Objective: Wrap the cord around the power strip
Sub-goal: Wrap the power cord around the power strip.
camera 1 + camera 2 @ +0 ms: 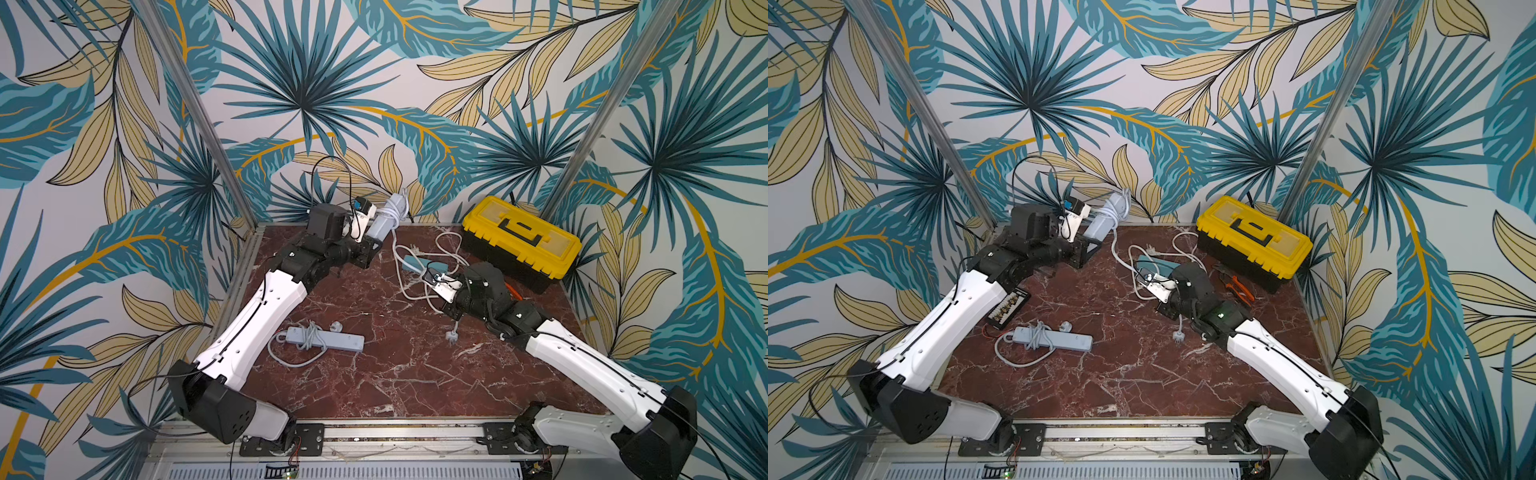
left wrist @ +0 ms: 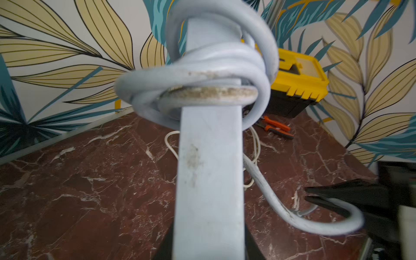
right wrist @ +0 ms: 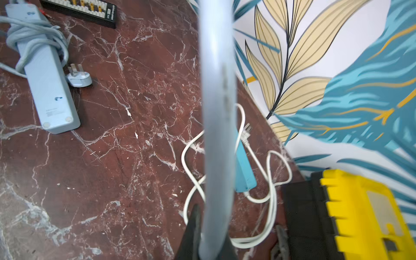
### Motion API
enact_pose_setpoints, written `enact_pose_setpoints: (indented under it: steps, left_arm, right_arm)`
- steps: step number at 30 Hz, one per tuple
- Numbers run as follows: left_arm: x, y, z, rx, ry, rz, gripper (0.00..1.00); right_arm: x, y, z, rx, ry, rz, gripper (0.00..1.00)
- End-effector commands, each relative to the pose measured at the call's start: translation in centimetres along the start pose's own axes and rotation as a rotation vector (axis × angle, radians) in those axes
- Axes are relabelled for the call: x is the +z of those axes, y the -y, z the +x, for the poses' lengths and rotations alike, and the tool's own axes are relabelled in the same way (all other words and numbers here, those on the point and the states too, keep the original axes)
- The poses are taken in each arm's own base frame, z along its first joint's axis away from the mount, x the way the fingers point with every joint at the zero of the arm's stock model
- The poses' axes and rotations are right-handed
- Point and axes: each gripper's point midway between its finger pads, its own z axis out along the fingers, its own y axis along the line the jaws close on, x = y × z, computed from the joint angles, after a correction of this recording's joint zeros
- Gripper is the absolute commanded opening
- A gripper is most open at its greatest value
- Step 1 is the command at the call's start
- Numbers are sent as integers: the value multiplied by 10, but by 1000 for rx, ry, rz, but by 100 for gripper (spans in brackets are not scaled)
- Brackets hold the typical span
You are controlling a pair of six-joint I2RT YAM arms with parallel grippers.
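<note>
My left gripper [image 1: 368, 243] is shut on one end of a pale grey power strip [image 1: 384, 218] and holds it tilted up above the table's back edge. In the left wrist view the power strip [image 2: 209, 180] runs away from the jaws. Several turns of its grey cord [image 2: 202, 67] are wound round its far half. The free cord [image 1: 397, 253] drops from the strip to my right gripper [image 1: 428, 276], which is shut on it at mid-table. In the right wrist view the cord [image 3: 217, 112] rises straight out of the shut right gripper [image 3: 211, 243]. A grey plug [image 1: 451, 337] shows below the right wrist.
A second grey power strip [image 1: 328, 338] with its cord wound round it lies front left. A teal power strip [image 1: 415, 262] with a loose white cord [image 3: 270, 191] lies under the right gripper. A yellow toolbox [image 1: 519, 237], orange pliers [image 1: 1237, 286] and a black terminal board [image 1: 1009, 307] are nearby.
</note>
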Motion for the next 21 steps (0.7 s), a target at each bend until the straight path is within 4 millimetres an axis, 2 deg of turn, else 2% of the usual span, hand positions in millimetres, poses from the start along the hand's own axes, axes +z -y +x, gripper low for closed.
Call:
enact_pose_setpoints:
  steps: [1, 3, 6, 7, 9, 14, 17, 20, 21]
  left_arm:
    - [21, -29, 26, 169, -124, -145, 0]
    - [31, -15, 47, 228, -188, -92, 0]
    - [29, 37, 70, 306, -203, 140, 0]
    - [22, 56, 75, 310, -194, 237, 0]
    - [8, 81, 83, 313, -178, 373, 0]
    - [-28, 135, 103, 302, -152, 682, 0]
    - [-59, 165, 104, 308, -104, 877, 0]
    - [-77, 172, 88, 305, -56, 923, 0]
    - [-84, 173, 81, 297, -37, 947, 0]
  right_arm:
    - [-28, 11, -26, -271, 20, 24, 0]
    - [-34, 26, -45, -332, 39, 53, 0]
    - [-30, 49, -63, -401, 12, 93, 0]
    - [-26, 55, -66, -417, 0, 84, 0]
    - [-18, 65, -73, -432, -18, 63, 0]
    - [13, 95, -70, -430, -86, -5, 0]
    - [30, 89, -64, -331, -59, -175, 0]
    - [38, 80, -62, -103, 62, -342, 14]
    - [38, 78, -62, -15, 105, -399, 24]
